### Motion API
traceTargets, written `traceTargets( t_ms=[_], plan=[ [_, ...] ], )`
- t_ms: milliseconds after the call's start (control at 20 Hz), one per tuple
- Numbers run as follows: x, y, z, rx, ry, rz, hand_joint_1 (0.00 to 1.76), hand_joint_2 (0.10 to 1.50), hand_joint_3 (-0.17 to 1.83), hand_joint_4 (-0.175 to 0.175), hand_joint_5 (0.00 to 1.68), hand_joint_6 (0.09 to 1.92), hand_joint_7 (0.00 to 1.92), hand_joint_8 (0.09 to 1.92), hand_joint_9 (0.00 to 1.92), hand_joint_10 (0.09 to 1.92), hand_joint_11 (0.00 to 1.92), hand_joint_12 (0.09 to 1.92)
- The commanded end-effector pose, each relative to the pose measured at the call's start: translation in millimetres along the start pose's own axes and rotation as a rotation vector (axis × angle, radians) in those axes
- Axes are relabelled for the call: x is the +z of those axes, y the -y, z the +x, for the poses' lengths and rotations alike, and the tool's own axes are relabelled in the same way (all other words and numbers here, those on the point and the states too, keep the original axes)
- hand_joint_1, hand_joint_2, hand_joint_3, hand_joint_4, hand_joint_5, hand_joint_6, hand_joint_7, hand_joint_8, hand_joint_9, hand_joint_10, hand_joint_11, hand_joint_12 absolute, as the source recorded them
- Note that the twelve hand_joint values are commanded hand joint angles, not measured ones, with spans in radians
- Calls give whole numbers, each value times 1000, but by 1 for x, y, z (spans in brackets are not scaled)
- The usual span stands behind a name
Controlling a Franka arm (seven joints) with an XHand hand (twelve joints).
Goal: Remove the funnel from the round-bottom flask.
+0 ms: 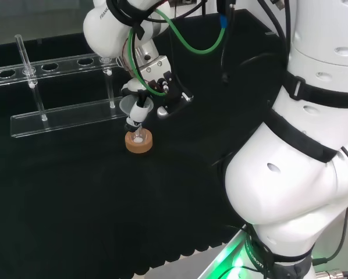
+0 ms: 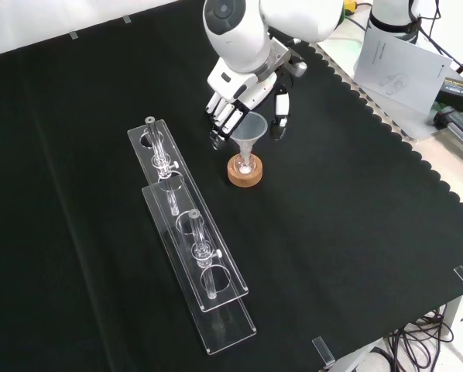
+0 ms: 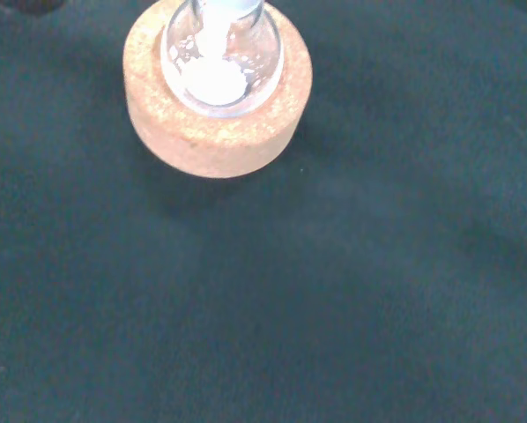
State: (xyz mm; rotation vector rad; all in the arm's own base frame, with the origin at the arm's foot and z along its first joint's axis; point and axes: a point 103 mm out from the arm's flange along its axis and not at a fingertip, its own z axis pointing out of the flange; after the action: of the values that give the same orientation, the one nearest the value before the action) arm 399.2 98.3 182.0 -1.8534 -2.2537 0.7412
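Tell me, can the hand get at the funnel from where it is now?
Probably yes. In the front view the hand hangs right behind the funnel, fingers on one side and thumb on the other, nothing between. The funnel sits in the flask on its cork ring.

head, front (overhead) and wrist share cork ring [image 1: 138, 142].

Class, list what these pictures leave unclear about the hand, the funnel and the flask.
1. Whether the hand touches the funnel: in the front view the fingers flank the cone, contact unclear; in the head view the hand itself hides it.
2. The flask neck: cut off by the wrist view's edge.
3. The flask's outline on the cork ring: clear glass, too faint in the front view.
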Motion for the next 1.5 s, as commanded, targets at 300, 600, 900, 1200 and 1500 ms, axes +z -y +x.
traceTargets(
  t_ms=[300, 600, 900, 1200, 1500],
  plan=[
    [-15, 8, 3, 57, 95, -117, 710, 831, 422, -38, 443, 87, 617, 693, 979, 528, 524, 1283],
    [-32, 15, 1, 43, 99, -87, 727, 840, 449, -29, 588, 97, 714, 705, 1082, 532, 557, 1268],
    [-56, 30, -4, 41, 85, -117, 725, 833, 453, -22, 662, 128, 744, 707, 1107, 530, 563, 1262],
    [-86, 52, -2, 40, 68, -185, 724, 823, 455, -17, 704, 148, 755, 704, 1112, 525, 567, 1259],
    [-117, 66, -1, 44, 56, -237, 725, 816, 458, -15, 722, 160, 760, 701, 1114, 520, 570, 1256]
  ],
)
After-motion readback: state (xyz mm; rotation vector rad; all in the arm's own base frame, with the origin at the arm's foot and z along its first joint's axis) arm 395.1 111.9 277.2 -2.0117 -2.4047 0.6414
